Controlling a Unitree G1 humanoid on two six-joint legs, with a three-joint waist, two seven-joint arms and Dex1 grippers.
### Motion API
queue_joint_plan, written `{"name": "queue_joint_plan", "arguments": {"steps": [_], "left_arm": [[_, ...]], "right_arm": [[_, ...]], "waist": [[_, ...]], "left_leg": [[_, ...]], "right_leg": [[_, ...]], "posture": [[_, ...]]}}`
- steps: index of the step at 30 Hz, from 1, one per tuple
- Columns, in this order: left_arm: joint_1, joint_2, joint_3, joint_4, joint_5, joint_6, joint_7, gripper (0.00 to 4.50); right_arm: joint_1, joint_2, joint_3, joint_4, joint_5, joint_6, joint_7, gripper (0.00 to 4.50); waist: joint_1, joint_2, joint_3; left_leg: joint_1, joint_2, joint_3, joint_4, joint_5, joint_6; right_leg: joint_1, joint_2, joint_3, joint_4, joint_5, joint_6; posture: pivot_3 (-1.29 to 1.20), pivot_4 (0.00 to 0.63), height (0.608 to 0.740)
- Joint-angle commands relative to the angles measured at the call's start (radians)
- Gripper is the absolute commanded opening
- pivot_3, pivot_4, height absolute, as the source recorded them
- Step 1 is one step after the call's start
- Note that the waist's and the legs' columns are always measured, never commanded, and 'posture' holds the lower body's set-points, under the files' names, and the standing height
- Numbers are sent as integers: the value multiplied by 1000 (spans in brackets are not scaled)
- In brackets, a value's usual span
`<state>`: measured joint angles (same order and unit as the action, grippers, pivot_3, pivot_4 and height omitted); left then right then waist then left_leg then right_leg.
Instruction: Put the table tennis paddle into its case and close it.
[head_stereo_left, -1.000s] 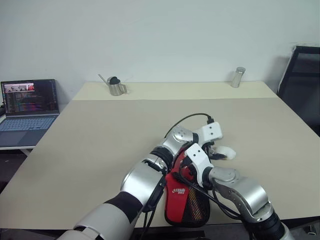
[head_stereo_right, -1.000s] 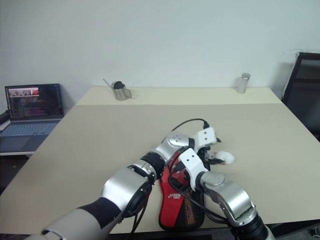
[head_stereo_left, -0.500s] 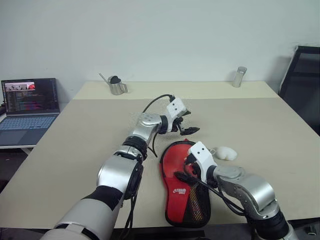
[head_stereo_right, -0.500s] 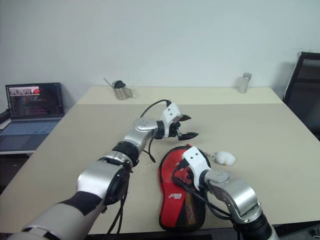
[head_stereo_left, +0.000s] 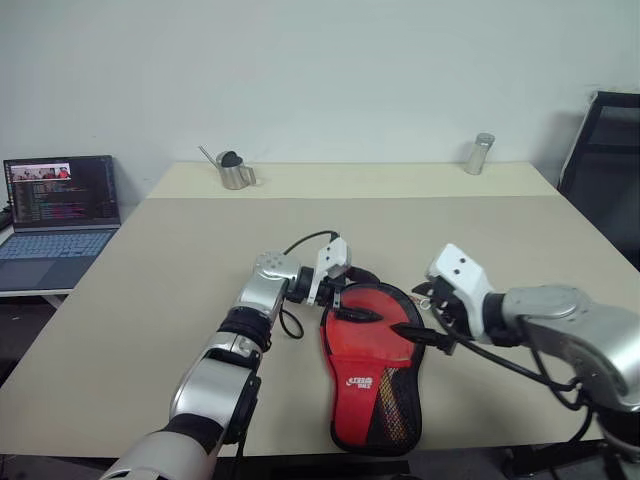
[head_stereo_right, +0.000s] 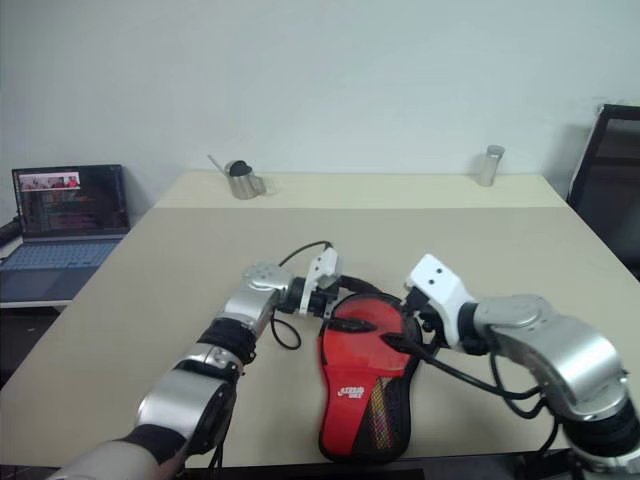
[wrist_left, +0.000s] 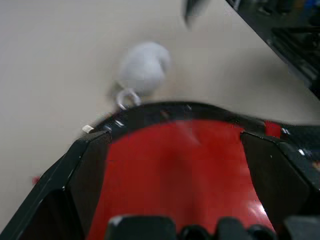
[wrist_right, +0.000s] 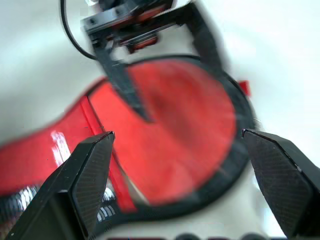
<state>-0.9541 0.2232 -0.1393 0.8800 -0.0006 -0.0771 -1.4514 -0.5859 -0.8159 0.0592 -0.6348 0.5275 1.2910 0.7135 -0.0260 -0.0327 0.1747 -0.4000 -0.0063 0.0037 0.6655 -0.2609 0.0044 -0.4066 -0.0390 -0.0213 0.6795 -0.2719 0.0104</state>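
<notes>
The red case (head_stereo_left: 372, 372) is lying low in the frame's centre on the tabletop (head_stereo_left: 180, 270), long axis running toward the bottom edge, round end flanked by the left claw (head_stereo_left: 352, 296) and right claw (head_stereo_left: 418, 318), both gaping apart and empty.

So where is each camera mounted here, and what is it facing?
Head stereo pair: looks forward and down over the beige table at the red paddle-shaped zip case; both arms show.
Left wrist: along the open left gripper across the case's red face to a small white object.
Right wrist: along the open right gripper at the case.
All share the case.
</notes>
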Motion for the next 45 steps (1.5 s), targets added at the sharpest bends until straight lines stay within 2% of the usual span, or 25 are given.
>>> {"name": "queue_joint_plan", "arguments": {"steps": [1, 4, 8, 14, 24, 28, 33, 36, 38, 40, 45], "left_arm": [[3, 8, -37, -65, 2, -14, -8, 4482], [13, 12, -72, -57, 29, -49, 19, 4482], [10, 7, -86, -44, 32, -44, 46, 4482], [8, -5, -97, -34, 34, -39, 83, 4482], [30, -1, -115, -59, 30, -31, 84, 4482], [42, 1, -119, -69, 30, -23, 80, 4500], [43, -3, -151, -37, 55, -31, 68, 4500], [29, -20, -178, 3, 70, -49, 53, 4500], [16, -32, -194, 36, 86, -72, 49, 4500], [3, -42, -209, 70, 99, -95, 44, 4500], [-9, -58, -229, 129, 119, -133, 32, 4500]], "right_arm": [[-20, -115, 9, 76, -41, -157, 100, 4500], [-22, -196, 80, 200, -139, -330, 162, 4500], [-49, -196, 169, 359, -252, -491, 201, 4500], [-89, -149, 292, 591, -405, -683, 272, 4500], [-142, -41, 350, 844, -565, -858, 310, 4500], [-139, -24, 339, 861, -593, -878, 321, 3669], [-116, -30, 321, 824, -604, -868, 340, 1860], [-92, -47, 312, 777, -609, -859, 348, 914], [-73, -64, 304, 738, -614, -851, 355, 468], [-52, -79, 295, 692, -614, -834, 363, 251], [12, -116, 266, 578, -603, -783, 390, 240]], "waist": [[0, 0, 0], [0, 0, 0], [-2, 0, 0], [-1, 0, 0], [0, 0, 0], [1, 0, 0], [1, 0, 0], [3, 0, 0], [6, 0, 0], [10, 0, 0], [18, 0, 0]], "left_leg": [[0, 0, 0, 0, 0, 0], [0, 0, 1, 0, 0, 0], [1, 0, 2, 0, 0, 0], [1, 0, 2, 0, 0, 0], [1, 1, 2, 0, 0, 0], [1, 0, 2, 1, 0, 0], [1, 0, 2, 1, 0, 0], [1, 0, 2, 1, 0, 0], [1, 0, 2, 1, 0, 0], [1, 0, 2, 1, 0, 0], [1, 0, 2, 1, 0, 0]], "right_leg": [[0, 0, 0, 0, 0, 0], [0, 0, 1, 0, 0, 0], [0, 0, 1, 0, 0, 0], [0, 0, 2, 0, 0, 0], [0, 0, 2, 0, 0, 0], [0, -1, 2, 0, 0, 0], [0, -1, 2, 1, 0, 0], [0, -1, 2, 1, 0, 0], [0, -1, 2, 1, 0, 0], [0, -1, 1, 0, 0, 0], [0, 0, 1, 0, 0, 0]], "posture": [[0, 150, 740], [0, 150, 740], [0, 150, 740], [0, 150, 740], [0, 150, 740], [0, 150, 740], [0, 150, 740], [0, 150, 740], [0, 150, 740], [0, 150, 740], [0, 150, 740]]}}
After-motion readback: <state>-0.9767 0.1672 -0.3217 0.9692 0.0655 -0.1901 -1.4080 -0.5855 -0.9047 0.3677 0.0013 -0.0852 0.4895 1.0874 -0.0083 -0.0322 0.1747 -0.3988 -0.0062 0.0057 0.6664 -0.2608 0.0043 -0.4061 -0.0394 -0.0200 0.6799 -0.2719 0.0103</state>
